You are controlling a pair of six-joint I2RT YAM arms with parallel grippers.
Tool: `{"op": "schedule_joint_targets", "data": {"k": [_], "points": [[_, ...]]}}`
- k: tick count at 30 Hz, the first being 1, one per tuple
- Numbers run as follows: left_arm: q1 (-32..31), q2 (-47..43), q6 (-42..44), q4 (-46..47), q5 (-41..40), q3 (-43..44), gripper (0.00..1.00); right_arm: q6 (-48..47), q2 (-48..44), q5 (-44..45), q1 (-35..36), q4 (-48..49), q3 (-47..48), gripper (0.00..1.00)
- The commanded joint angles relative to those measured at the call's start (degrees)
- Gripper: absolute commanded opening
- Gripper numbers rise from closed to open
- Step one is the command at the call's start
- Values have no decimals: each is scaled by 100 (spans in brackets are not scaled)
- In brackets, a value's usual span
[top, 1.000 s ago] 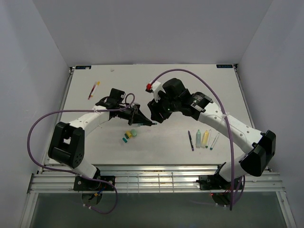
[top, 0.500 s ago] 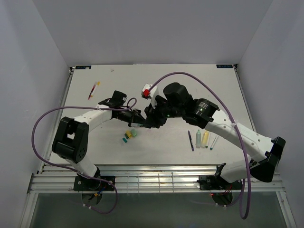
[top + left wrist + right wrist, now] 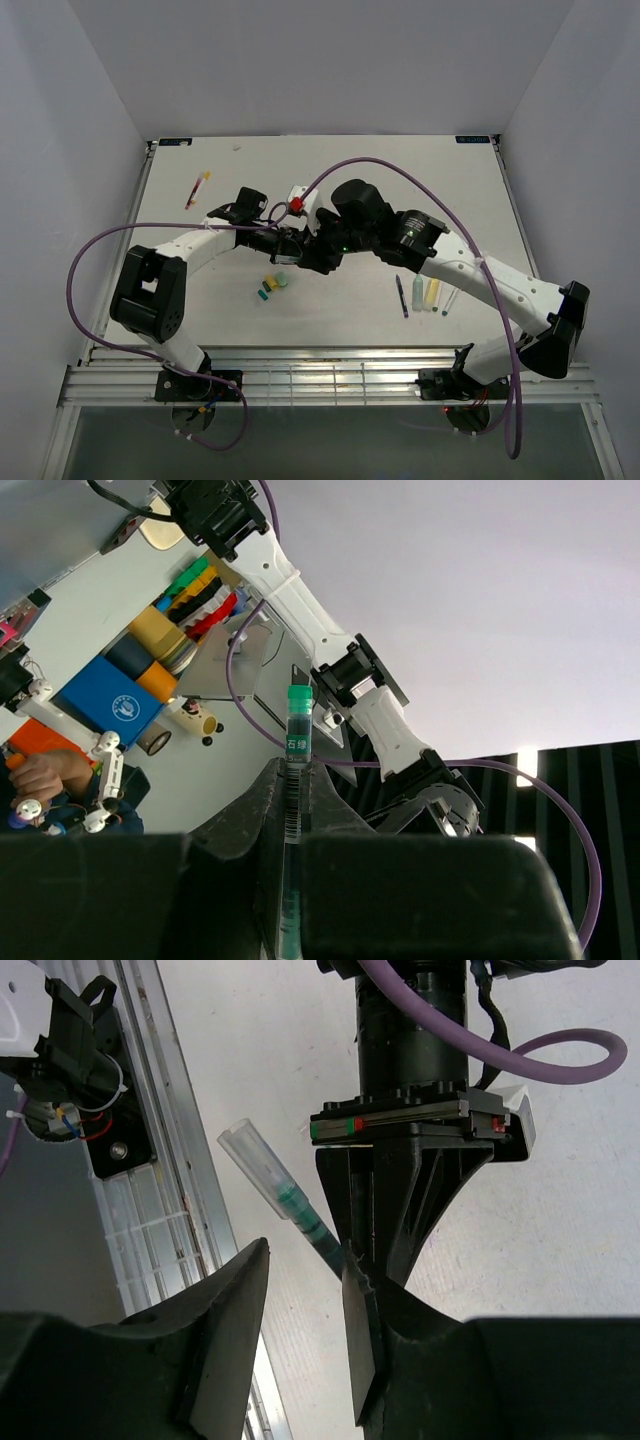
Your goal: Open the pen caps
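Our left fingers [image 3: 255,805] are clenched on a pen [image 3: 298,742], which stands up between them in the left wrist view, its clear barrel low in the grip and its green band above the fingertips; our right fingers [image 3: 225,1340] are released, a gap between them. Just past their tips, in the right wrist view, we see the same pen [image 3: 300,1210] jutting slantwise out of the other arm's grip, its see-through end outermost and teal further in; whether the right-hand fingertip touches it we cannot tell.

From above, nearest the arm bases, we find five pens lying side by side on the right of the table [image 3: 450,180]: a dark slim pen [image 3: 401,296], a pale-green marker [image 3: 418,291], a yellow marker [image 3: 433,291] and two thin pens. Left of the middle and about as near lie the loose pen caps [image 3: 272,285], yellow, green and teal, huddled together; just beyond them the two arms meet, fingers to fingers, over the middle of the table, the held pen too small to make out there. Farthest, towards the left back corner, a red-ended pen [image 3: 197,188] lies alone, well apart from the rest.
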Motion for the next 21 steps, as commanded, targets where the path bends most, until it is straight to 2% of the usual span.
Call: {"op": "schedule_joint_targets", "data": {"k": [1,12,21], "points": [[-15,-164,-51,-31,218,138,0,-138,26,-111,71,406,-14,41],[-15,-393,-183,-31,279,32,0,-270,316,-6,168,485,39,36],[-6,-428,-279,-40,429,129,0,-305,255,442,212,643,-365,29]]}}
